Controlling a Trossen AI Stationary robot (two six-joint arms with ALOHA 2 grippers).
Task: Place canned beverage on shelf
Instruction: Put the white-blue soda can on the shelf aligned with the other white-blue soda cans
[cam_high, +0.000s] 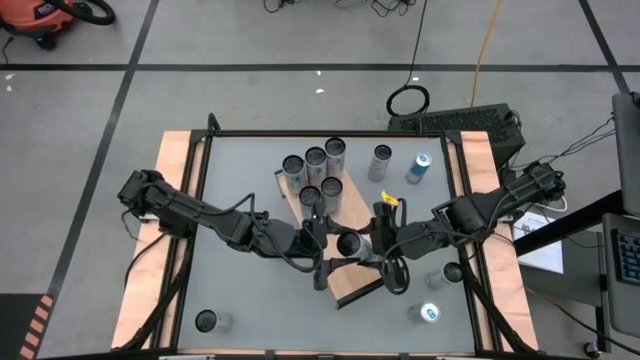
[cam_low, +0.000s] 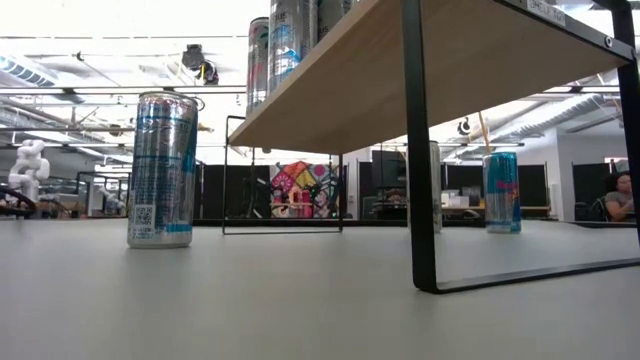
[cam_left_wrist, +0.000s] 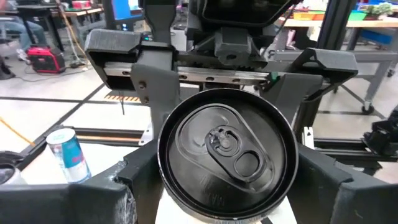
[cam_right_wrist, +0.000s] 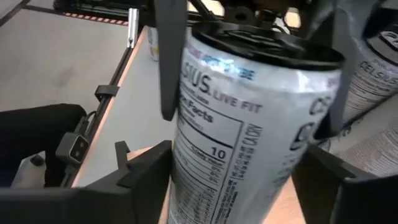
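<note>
My left gripper (cam_high: 335, 262): centre of the high view, fingers clasped round the can (cam_high: 349, 244) from the left.
My right gripper (cam_high: 385, 268): just right of it, fingers clamped on the same can.
Can: tipped on its side between both my grippers, over the shelf (cam_high: 352, 278), lower centre.
Shelf: light wood board running from centre to upper centre; five cans (cam_high: 316, 172) grouped at its upper end.
Loose cans: blue one (cam_high: 418, 168) upper right, others lower left and lower right.

Between the left gripper (cam_high: 328, 262) and the right gripper (cam_high: 378, 252), the can's (cam_high: 349, 244) top and part of its side show from above; it is held clear of the shelf (cam_high: 350, 278). The right wrist view crops its label.
</note>
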